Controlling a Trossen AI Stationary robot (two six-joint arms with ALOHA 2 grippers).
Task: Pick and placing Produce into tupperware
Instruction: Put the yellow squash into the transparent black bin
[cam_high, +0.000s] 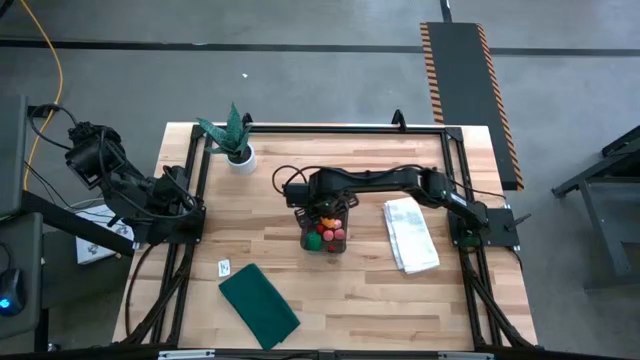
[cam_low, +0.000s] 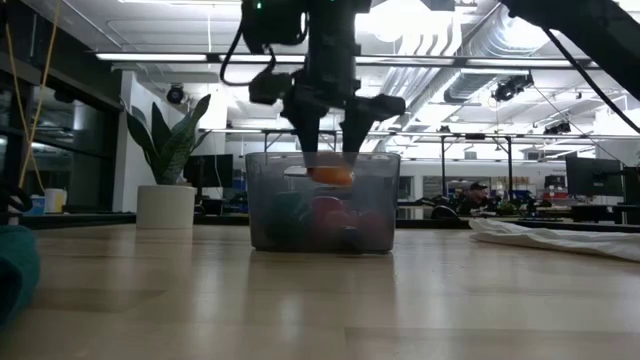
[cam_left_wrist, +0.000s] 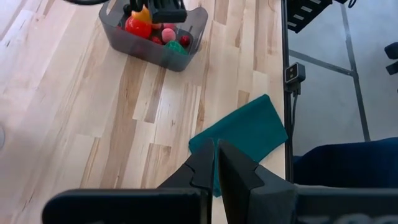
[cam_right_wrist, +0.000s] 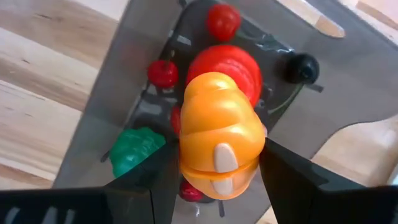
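The clear grey-tinted tupperware (cam_high: 322, 240) stands on the wooden table near its middle. In it lie a red ball (cam_right_wrist: 233, 62), a green round piece (cam_right_wrist: 134, 152), small red pieces (cam_right_wrist: 163, 73) and a dark berry (cam_right_wrist: 303, 67). My right gripper (cam_right_wrist: 217, 163) is shut on the orange piece (cam_right_wrist: 217, 134), right over the tupperware, about level with its rim (cam_low: 322, 156) in the low view. My left gripper (cam_left_wrist: 215, 163) is shut and empty at the table's left edge. My right gripper pinches the orange piece by two opposite sides (cam_right_wrist: 186, 149) between its two fingers (cam_right_wrist: 283, 171). The fingers come from above, pointing down. The piece is lifted clear, at the height of the tupperware's rim (cam_low: 332, 175), over the produce inside.
A potted spiky green plant (cam_high: 236, 142) stands at the far left. A folded white cloth (cam_high: 410, 236) lies right of the tupperware. A dark green cloth (cam_high: 258, 306) and a small white card (cam_high: 224, 267) lie near the front left. Bare wood lies in front of the tupperware.
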